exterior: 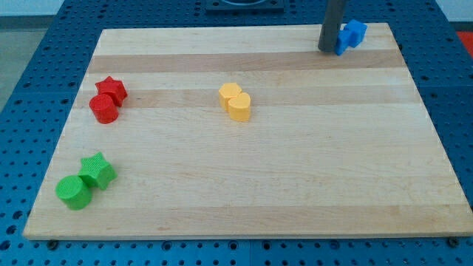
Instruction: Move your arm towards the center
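Observation:
My tip (327, 49) is at the view's top right, at the lower end of the dark rod, touching the left side of a blue triangular block, with a second blue block beside it. Two yellow blocks (236, 102) sit pressed together near the middle of the wooden board (295, 177), well to the tip's lower left. A red star (112, 89) and a red cylinder (104, 108) sit together at the left. A green star (97, 171) and a green cylinder (74, 192) sit together at the lower left.
The board lies on a blue perforated table (29, 66). The blue blocks are close to the board's top edge.

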`<state>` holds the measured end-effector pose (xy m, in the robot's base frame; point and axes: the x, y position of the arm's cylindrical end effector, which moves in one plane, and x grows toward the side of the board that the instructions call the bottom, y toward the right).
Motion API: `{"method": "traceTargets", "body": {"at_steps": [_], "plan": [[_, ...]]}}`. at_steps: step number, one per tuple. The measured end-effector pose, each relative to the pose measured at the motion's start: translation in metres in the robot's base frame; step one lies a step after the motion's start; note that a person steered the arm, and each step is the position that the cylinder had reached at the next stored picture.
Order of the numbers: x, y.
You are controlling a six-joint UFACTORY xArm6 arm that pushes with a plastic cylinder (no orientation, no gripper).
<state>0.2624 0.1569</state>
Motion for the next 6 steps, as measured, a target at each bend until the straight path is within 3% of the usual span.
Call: {"method": "traceTargets", "body": {"at_steps": [4, 6], "plan": [[0.028, -0.054], [0.096, -0.054]]}}
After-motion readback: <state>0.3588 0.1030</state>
